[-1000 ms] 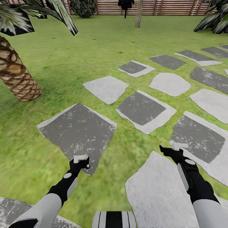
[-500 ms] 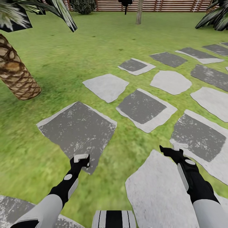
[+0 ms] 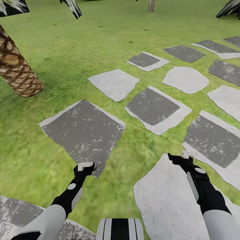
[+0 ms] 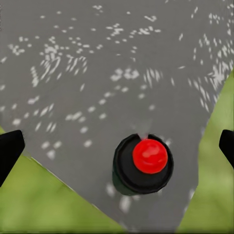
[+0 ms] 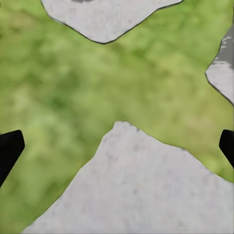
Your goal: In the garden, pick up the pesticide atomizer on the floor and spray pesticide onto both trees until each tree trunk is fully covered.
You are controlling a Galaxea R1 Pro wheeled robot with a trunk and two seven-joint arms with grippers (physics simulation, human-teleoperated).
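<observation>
Where atomizer [image 4: 143,165] stands, left pincer [image 4: 117,146] agape.

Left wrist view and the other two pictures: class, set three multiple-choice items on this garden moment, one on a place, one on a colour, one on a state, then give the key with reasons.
1. Where does the atomizer stand?
A. on grass
B. on a dark grey slab
C. against the palm trunk

2. What colour is the atomizer's top?
A. red
B. white
C. yellow

3. How is the left tool?
A. shut on the atomizer
B. open, apart from the atomizer
C. shut on nothing

Key:
1 B: the dark slab lies under the atomizer and all round its base, with grass only past the slab's edges.
2 A: a round red cap sits on the dark body.
3 B: its two fingertips sit at opposite edges of the left wrist view, with bare slab between them and the atomizer.
</observation>
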